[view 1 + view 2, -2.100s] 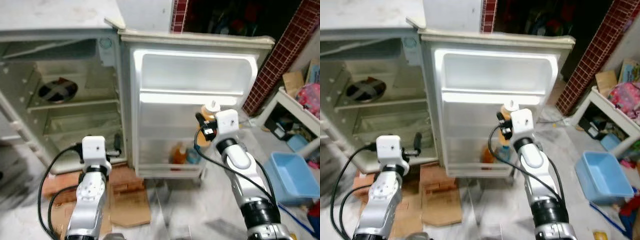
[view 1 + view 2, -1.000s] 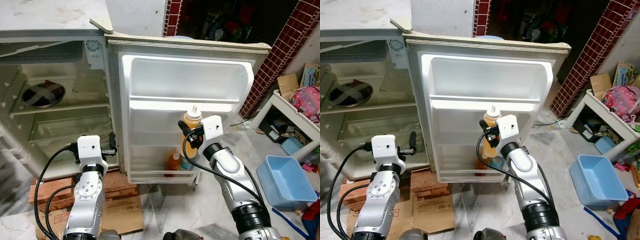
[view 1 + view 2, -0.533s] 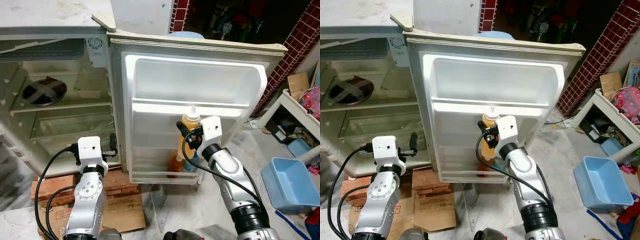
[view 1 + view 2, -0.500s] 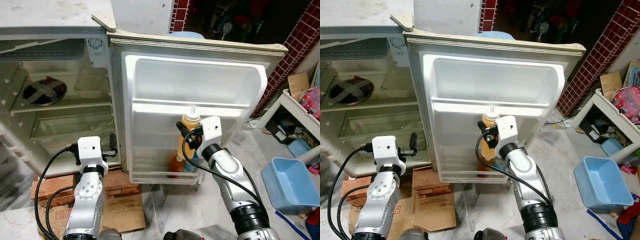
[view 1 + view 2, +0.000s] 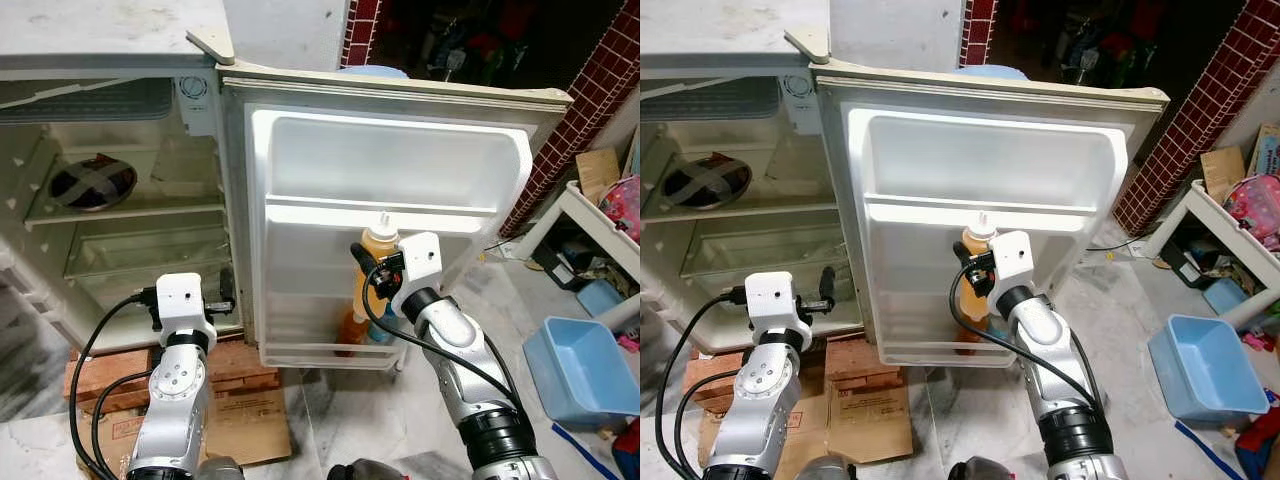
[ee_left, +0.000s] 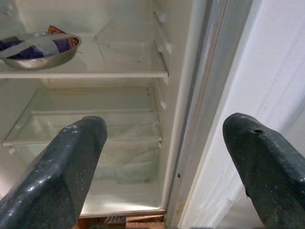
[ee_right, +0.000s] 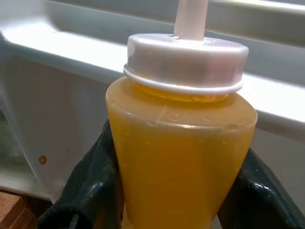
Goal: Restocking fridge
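The right gripper (image 5: 366, 268) clamps an upright squeeze bottle (image 5: 372, 270) of amber sauce against the open fridge door (image 5: 390, 165), probably bound for the bottom door rack (image 5: 330, 352) at six o'clock. The left gripper (image 6: 162, 157), fingers spread wide, idles by the hinge.

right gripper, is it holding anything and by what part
The right gripper holds the squeeze bottle of orange sauce by its body, below the white cap. The left gripper is open, holding nothing.
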You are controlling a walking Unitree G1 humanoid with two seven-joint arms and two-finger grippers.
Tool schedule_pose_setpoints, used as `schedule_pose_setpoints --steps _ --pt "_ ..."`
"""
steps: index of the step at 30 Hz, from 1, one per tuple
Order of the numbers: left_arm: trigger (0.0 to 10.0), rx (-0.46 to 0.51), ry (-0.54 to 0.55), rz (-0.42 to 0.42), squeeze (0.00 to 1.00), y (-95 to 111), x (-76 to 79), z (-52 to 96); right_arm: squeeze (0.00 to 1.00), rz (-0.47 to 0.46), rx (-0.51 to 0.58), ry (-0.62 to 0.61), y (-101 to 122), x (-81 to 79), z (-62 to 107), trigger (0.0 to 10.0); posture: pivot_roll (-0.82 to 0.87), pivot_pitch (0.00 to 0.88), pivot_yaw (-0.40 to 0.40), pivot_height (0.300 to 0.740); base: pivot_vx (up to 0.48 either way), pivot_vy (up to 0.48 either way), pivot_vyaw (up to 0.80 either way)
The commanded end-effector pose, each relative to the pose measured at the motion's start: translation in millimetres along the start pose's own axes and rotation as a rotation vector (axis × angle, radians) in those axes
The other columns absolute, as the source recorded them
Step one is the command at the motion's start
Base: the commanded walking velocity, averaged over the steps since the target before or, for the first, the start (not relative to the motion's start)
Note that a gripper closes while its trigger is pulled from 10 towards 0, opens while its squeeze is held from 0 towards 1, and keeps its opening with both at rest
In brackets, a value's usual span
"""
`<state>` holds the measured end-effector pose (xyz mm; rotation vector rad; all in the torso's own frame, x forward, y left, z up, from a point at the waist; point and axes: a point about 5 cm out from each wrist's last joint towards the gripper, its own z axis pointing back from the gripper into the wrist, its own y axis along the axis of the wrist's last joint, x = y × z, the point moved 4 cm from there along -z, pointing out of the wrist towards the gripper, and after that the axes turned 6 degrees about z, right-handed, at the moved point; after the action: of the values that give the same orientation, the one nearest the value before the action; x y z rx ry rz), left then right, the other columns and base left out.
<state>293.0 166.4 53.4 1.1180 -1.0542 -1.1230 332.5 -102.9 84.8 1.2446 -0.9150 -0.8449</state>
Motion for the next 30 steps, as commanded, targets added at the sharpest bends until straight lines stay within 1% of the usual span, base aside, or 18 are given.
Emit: schedule_pose_setpoints --steps 1,4,7,12,18,20,23,24,27,30 --pt "10.0 0.022 -0.012 -0.012 0.00 6.0 4.0 -1.8 0.00 0.012 0.025 -0.004 8.1 3.1 -2.2 10.0 0.08 0.000 -0.074 0.675 0.000 0.000 0.00" --pt "10.0 0.026 -0.009 -0.010 0.00 8.1 2.1 -3.4 0.00 0.011 0.030 0.000 9.6 2.2 -4.2 10.0 0.08 0.000 -0.074 0.655 0.000 0.000 0.00" --pt "10.0 0.029 -0.006 -0.012 0.00 8.9 1.2 -3.8 0.00 0.012 0.034 0.003 10.3 1.4 -5.4 10.0 0.08 0.000 -0.072 0.645 0.000 0.000 0.00" --pt "10.0 0.063 0.002 -0.012 0.00 19.7 -0.2 -10.3 0.00 0.014 0.058 0.014 16.3 -1.5 -10.2 10.0 0.09 0.000 -0.080 0.610 0.000 0.000 0.00" --pt "10.0 0.073 0.022 -0.013 0.00 23.6 -3.9 -9.9 0.00 0.015 0.063 0.003 20.6 1.7 -11.2 10.0 0.08 0.000 -0.083 0.610 0.000 0.000 0.00" --pt "10.0 0.079 0.041 0.004 0.00 28.6 -8.5 -9.1 0.00 0.010 0.074 -0.015 24.8 6.0 -10.7 10.0 0.08 0.000 -0.091 0.610 0.000 0.000 0.00" --pt "10.0 0.082 0.092 0.008 0.00 34.3 -21.0 -7.4 0.00 0.008 0.084 -0.040 27.8 11.3 -8.4 10.0 0.08 0.000 -0.103 0.610 0.000 0.000 0.00" --pt "10.0 0.079 0.102 -0.003 0.00 35.2 -24.4 -7.2 0.00 0.001 0.086 -0.046 28.1 11.7 -8.0 10.0 0.08 0.000 -0.104 0.610 0.000 0.000 0.00" --pt "10.0 0.081 0.135 0.005 0.00 38.3 -33.6 -7.3 0.00 -0.035 0.075 -0.056 26.7 11.1 -8.9 10.0 0.08 0.000 -0.101 0.610 0.000 0.000 0.00" --pt "10.0 0.078 0.167 -0.002 0.00 42.0 -40.6 -6.9 0.00 -0.080 0.086 -0.060 28.1 6.7 -11.5 10.0 0.12 0.000 -0.092 0.610 0.000 0.000 0.00"
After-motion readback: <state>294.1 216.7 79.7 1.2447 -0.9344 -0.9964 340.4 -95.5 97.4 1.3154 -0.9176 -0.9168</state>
